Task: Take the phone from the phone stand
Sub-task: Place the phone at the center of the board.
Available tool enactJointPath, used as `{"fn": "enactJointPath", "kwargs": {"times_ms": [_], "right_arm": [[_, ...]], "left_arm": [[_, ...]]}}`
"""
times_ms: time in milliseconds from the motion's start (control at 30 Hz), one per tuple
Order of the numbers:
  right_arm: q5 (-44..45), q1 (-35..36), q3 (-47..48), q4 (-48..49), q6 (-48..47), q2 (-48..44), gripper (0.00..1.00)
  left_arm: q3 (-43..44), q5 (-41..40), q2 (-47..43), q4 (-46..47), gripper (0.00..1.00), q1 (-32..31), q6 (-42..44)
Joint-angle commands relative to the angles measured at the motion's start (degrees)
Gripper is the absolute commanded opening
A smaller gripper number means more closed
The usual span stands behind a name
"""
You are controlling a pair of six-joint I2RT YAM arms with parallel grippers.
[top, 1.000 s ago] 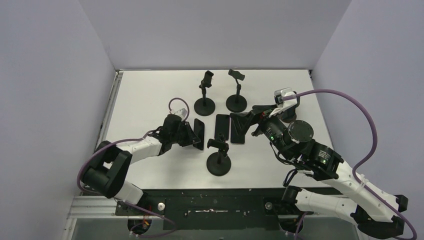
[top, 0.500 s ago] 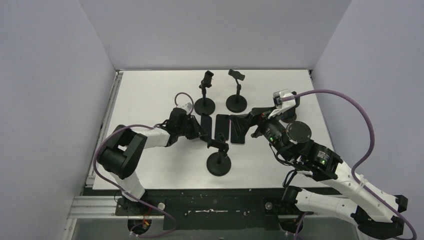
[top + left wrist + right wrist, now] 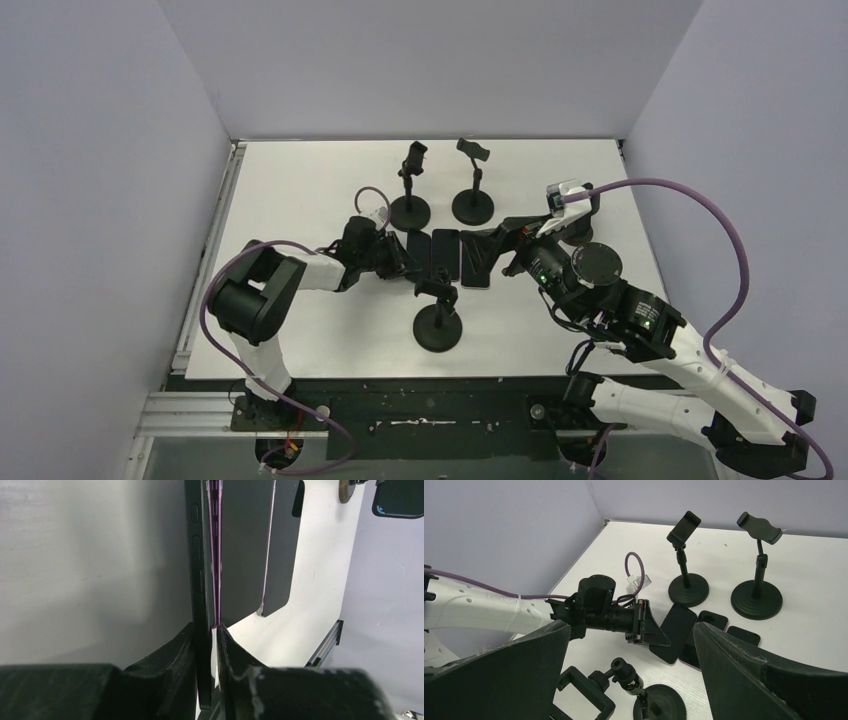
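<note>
The left gripper (image 3: 205, 630) has its jaws opening to let go of the phone (image 3: 197, 555), low at the table (image 3: 300, 190) centre beside other flat phones (image 3: 441, 255), off its stand. Best lay it flat, then finish releasing. The right gripper (image 3: 631, 640) has its jaws wide apart.

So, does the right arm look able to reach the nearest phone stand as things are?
Probably yes: its open fingers hover close to that stand, with nothing between them.

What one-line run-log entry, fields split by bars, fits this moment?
left gripper: opening, releasing phone, on edge beside flat phones | right gripper: open, empty | near stand: clamp empty
</note>
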Motion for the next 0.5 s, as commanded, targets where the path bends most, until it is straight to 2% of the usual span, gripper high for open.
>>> {"fn": "enactJointPath", "kwargs": {"times_ms": [0, 133, 467], "right_arm": [[0.9, 0.1, 0.0, 0.7, 0.4, -0.1, 1.00], [0.9, 0.1, 0.0, 0.6, 0.5, -0.1, 1.00], [1.3, 0.1, 0.2, 0.0, 1.1, -0.1, 1.00]], "left_arm": [[1.6, 1.0, 0.1, 1.7, 0.21, 0.6, 0.4], [0.9, -0.6, -1.3, 0.0, 0.33, 1.3, 1.3], [-1.6, -2.1, -3.7, -0.7, 0.48, 2.8, 2.3]]}}
